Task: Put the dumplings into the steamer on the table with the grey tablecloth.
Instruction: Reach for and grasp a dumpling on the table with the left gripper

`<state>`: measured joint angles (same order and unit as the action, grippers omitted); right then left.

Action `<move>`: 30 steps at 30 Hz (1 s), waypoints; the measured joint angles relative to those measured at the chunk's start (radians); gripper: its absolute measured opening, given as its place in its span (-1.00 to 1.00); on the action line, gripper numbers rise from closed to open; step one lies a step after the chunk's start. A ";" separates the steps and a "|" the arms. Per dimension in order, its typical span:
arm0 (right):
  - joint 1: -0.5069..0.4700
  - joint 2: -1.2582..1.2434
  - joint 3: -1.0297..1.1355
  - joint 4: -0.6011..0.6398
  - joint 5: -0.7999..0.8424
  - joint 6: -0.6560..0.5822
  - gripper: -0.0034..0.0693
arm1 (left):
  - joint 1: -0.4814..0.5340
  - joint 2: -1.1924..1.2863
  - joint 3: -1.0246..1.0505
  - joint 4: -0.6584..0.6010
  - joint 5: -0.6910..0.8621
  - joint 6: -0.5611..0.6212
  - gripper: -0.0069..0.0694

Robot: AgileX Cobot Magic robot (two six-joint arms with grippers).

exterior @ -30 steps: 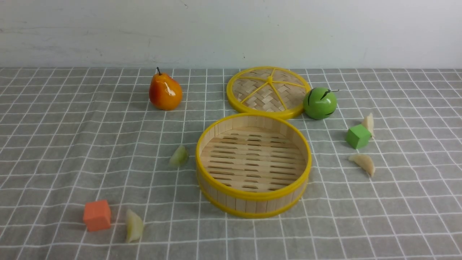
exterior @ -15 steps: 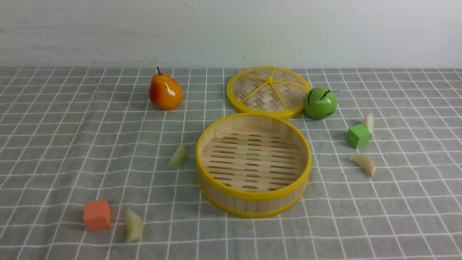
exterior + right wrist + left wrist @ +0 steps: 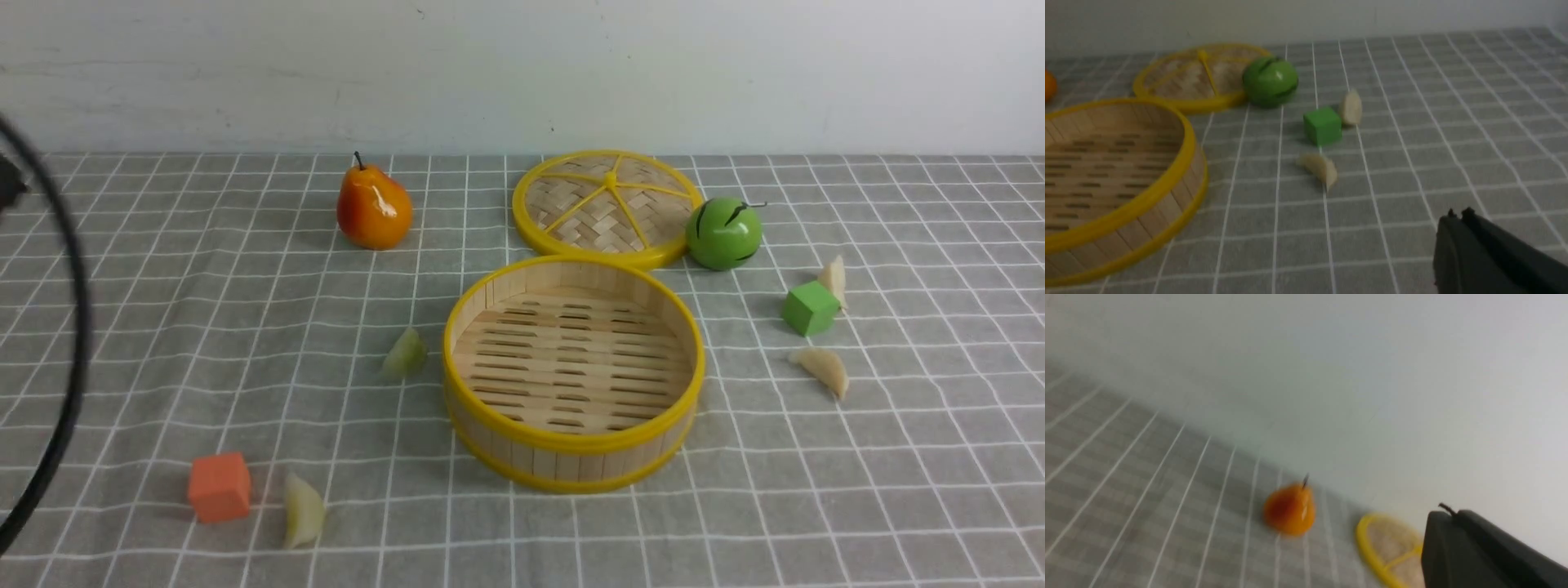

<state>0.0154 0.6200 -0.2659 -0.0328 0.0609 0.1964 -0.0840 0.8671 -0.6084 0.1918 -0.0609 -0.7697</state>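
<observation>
Front view: steamer [image 3: 571, 447] mid-counter [image 3: 163, 269] on the grey cloth [image 3: 898, 457], no dumplings in it. Four outside: dumpling [image 3: 404, 354] just off its left wall, dumpling [image 3: 302, 510] beside the orange cube [image 3: 219, 487], dumpling [image 3: 820, 369] off to its right, dumpling [image 3: 834, 279] tucked behind the green cube [image 3: 809, 308]. Risks, my read: that last one sits so close to the cube that a pinch could catch or shove the cube. Glossy curved shells may squirt out of a grip. The black cable [image 3: 73, 351] at the left edge could sweep the near-left pieces. Front view shows no fingers at all. Each wrist view shows only a dark sliver of the left fingers [image 3: 1474, 551] and right fingers [image 3: 1478, 257], but both pairs are pressed together. Right wrist view sees the right pair plus cube. Left wrist view, blurred, shows only pear [image 3: 1290, 508] and lid [image 3: 1390, 549].
</observation>
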 joint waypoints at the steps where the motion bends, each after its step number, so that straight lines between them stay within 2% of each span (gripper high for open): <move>1: 0.006 0.018 -0.012 0.000 0.028 0.006 -0.92 | -0.010 0.019 -0.016 0.039 0.036 -0.025 -0.86; 2: 0.034 0.078 -0.061 0.000 0.131 0.020 -0.92 | -0.060 0.091 -0.078 0.125 0.156 -0.064 -0.86; 4: 0.095 0.165 -0.156 0.000 0.312 0.013 -0.92 | -0.146 0.177 -0.157 0.214 0.337 -0.077 -0.86; 5: 0.095 0.173 -0.165 0.000 0.327 0.010 -0.92 | -0.154 0.185 -0.163 0.219 0.350 -0.076 -0.86; 6: 0.131 0.228 -0.225 0.000 0.434 -0.021 -0.92 | -0.206 0.239 -0.208 0.233 0.436 -0.059 -0.86; 8: 0.178 0.298 -0.289 0.000 0.549 -0.079 -0.92 | -0.259 0.309 -0.258 0.221 0.521 -0.011 -0.86; 10: 0.215 0.371 -0.336 0.003 0.618 -0.122 -0.92 | -0.292 0.391 -0.312 0.140 0.584 0.081 -0.86; 12: 0.238 0.412 -0.350 0.010 0.618 -0.142 -0.92 | -0.298 0.453 -0.351 0.032 0.609 0.190 -0.86; 16: 0.266 0.455 -0.355 0.033 0.561 -0.153 -0.92 | -0.271 0.589 -0.488 -0.257 0.696 0.488 -0.86; 17: 0.266 0.456 -0.355 0.033 0.559 -0.153 -0.92 | -0.268 0.605 -0.506 -0.284 0.711 0.518 -0.86; 19: 0.273 0.457 -0.355 0.057 0.543 -0.154 -0.91 | -0.255 0.712 -0.619 -0.408 0.792 0.686 -0.86; 23: 0.275 0.457 -0.355 0.081 0.535 -0.154 -0.91 | -0.254 0.856 -0.786 -0.429 0.856 0.786 -0.86; 27: 0.275 0.457 -0.355 0.090 0.530 -0.155 -0.90 | -0.251 0.993 -0.937 -0.331 0.891 0.744 -0.75; 30: 0.275 0.457 -0.355 0.096 0.528 -0.155 -0.90 | -0.251 1.065 -1.003 -0.262 0.904 0.707 -0.54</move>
<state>0.2907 1.0769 -0.6209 0.0631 0.5886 0.0418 -0.3354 1.9324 -1.6112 -0.0702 0.8428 -0.0624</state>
